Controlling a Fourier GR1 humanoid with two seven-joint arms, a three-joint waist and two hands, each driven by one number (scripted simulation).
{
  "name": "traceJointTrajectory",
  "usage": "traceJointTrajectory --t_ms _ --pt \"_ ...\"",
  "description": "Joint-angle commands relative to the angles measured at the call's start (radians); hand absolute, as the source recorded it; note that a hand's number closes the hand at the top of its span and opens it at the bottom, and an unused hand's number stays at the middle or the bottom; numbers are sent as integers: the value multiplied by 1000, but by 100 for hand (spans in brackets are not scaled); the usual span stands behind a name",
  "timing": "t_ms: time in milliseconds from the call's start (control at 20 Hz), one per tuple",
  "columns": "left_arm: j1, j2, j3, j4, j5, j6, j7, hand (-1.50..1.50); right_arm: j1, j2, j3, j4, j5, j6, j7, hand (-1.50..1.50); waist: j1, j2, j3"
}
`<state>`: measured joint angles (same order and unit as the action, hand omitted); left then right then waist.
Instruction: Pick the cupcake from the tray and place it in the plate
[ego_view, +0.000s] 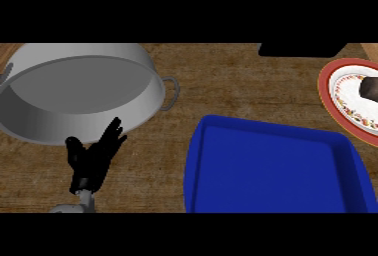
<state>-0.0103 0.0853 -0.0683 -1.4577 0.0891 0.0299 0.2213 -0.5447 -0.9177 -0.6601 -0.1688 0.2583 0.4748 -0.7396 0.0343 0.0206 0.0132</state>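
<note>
Left hand: open black hand (94, 155) at about 8 o'clock in the head view, fingers straight and pointing up, holding nothing; it rests just in front of the pot and looks idle.
Right hand: cannot be seen anywhere in the view, so its state cannot be told.
Cupcake: a dark blocky shape (368, 88) sits on the plate at 3 o'clock, cut off by the view's edge; it may be the cupcake, but too little shows to be sure.
Tray: blue tray (221, 165) at 5 o'clock shows only its bare floor and raised rim, nothing lying in it.
Plate: red-rimmed white plate (341, 97) with a patterned band, just beyond the tray's far right corner, only partly in view.
Pot: large grey pot (81, 95) at 10 o'clock, with a handle facing the tray.
Progress: judged from the bare tray, the placing seems done or nearly so.
Risk: if the dark shape sits near the plate's edge, any nudge could tip it off; the left hand, if raised carelessly, could knock the pot's wall.
</note>
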Motion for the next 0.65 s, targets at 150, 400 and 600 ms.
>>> traceJointTrajectory --t_ms 150,400,600 --pt "12 8 15 23 3 -2 -1 0 140 -33 47 -46 36 139 -201 -150 -17 -2 -1" --pt "45 -30 -23 -3 -18 24 2 0 182 -55 61 -50 36 146 -219 -150 -16 -9 -3" --pt "9 1 9 19 -2 -3 -12 0 193 -27 66 -50 29 110 -233 -150 -15 -6 -3"
